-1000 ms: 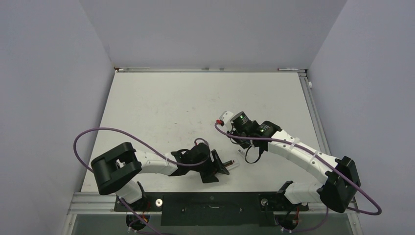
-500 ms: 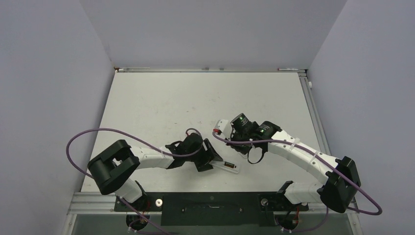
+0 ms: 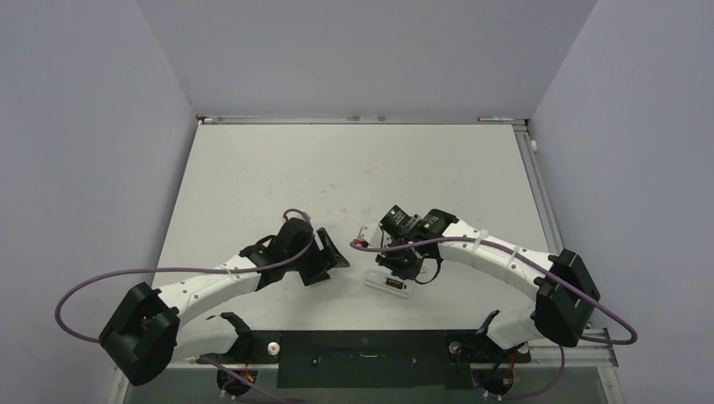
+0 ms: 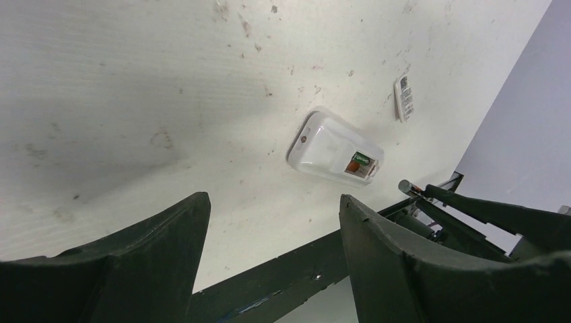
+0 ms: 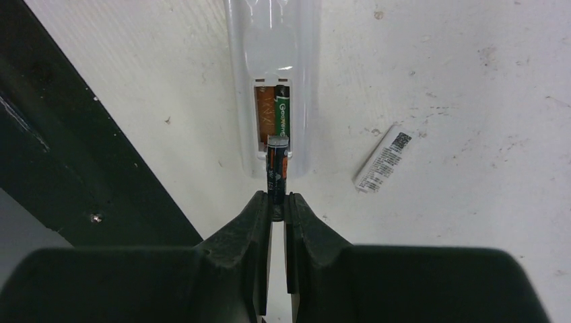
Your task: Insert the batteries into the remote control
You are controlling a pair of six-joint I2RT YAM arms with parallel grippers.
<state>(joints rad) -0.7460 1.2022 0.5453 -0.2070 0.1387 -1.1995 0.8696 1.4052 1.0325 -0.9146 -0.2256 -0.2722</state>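
The white remote control lies slot side up near the table's front edge. One battery with a green label lies in its slot; the orange bay beside it shows bare. My right gripper is shut on the second dark battery, whose far tip hangs over the near end of the slot. In the top view the right gripper stands right over the remote. My left gripper is open and holds nothing, a short way left of the remote, near the table's middle.
A small white cover piece with a printed label lies on the table just right of the remote, and shows again in the left wrist view. The black front rail runs close in front of the remote's near end.
My left gripper has drawn back to the left, away from the remote, which stays on the table. My right gripper has come down and forward with its battery to the remote's slot.
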